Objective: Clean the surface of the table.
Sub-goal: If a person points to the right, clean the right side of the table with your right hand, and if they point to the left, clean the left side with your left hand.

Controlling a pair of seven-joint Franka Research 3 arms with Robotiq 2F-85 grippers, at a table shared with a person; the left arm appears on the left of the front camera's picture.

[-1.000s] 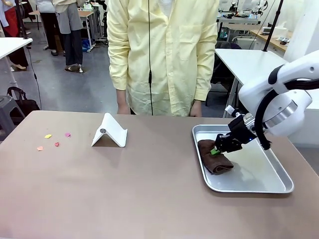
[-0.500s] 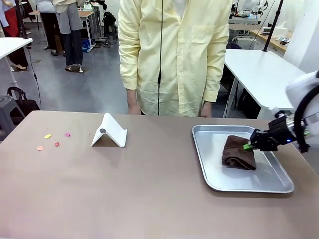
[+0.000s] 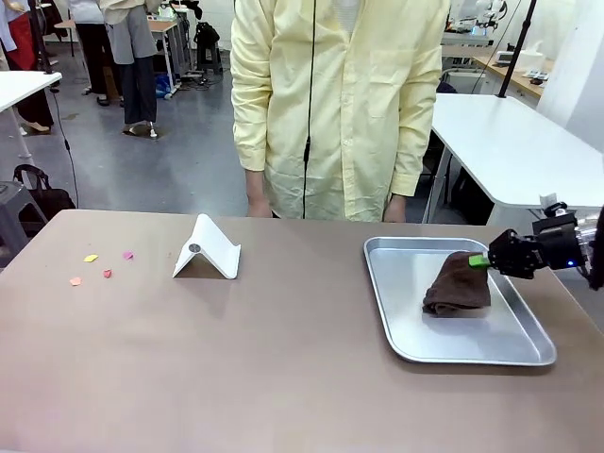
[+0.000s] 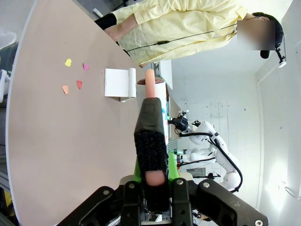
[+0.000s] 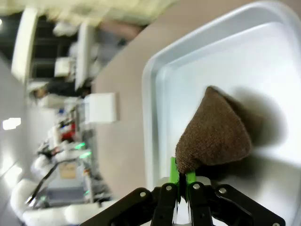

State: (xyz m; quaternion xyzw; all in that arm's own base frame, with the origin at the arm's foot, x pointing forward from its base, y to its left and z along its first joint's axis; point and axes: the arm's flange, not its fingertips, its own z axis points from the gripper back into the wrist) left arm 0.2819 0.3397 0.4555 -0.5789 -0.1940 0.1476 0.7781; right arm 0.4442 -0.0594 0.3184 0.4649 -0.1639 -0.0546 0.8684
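Observation:
The brown-taupe table [image 3: 283, 377] carries several small coloured paper scraps [image 3: 102, 267] at its far left. My right gripper [image 3: 481, 260] is shut on a corner of a brown cloth [image 3: 460, 286] and holds that corner up, while the rest lies in the metal tray [image 3: 406, 351]. In the right wrist view the cloth [image 5: 216, 132] rises as a cone from my right gripper [image 5: 181, 181] over the tray [image 5: 160, 94]. My left gripper [image 4: 151, 188] is shut on a black tool [image 4: 150, 136] with a salmon-pink stick, high above the table [image 4: 70, 141] and the scraps [image 4: 75, 75].
A white folded stand [image 3: 208, 248] sits on the table left of centre, also seen as the stand [image 4: 120, 84] in the left wrist view. A person in a yellow shirt [image 3: 340, 104] stands at the far edge, hands down. White tables stand behind on the right.
My right gripper has drawn back to the right, pulling the cloth across the tray and lifting its corner. The person has shifted slightly to the right.

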